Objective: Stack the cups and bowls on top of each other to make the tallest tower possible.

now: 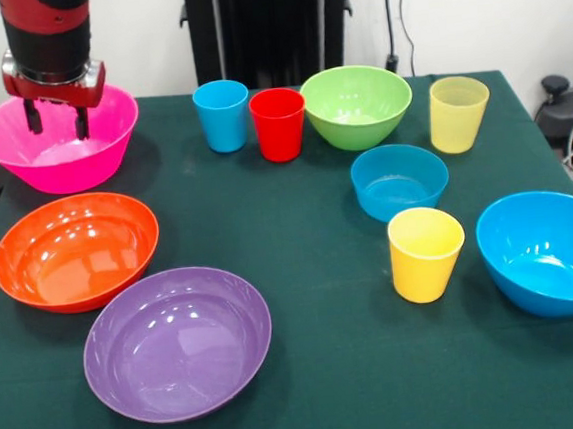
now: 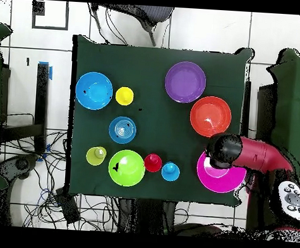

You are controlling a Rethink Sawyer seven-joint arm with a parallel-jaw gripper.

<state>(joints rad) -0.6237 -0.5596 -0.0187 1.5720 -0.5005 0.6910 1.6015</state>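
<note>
All bowls stand upright and apart on the green table; no tower stands. The large pink bowl is at the far left, and my gripper hangs open just above its inside, holding nothing. In the overhead view my arm covers part of that bowl. In front of it lie the orange bowl and the purple bowl. The blue cup, red cup, green bowl and pale yellow cup line the back. The small blue bowl, yellow cup and medium blue bowl are on the right.
Cables and a black stand lie beyond the table's right edge. A dark column rises behind the cups. The table's near edge runs just below the purple bowl.
</note>
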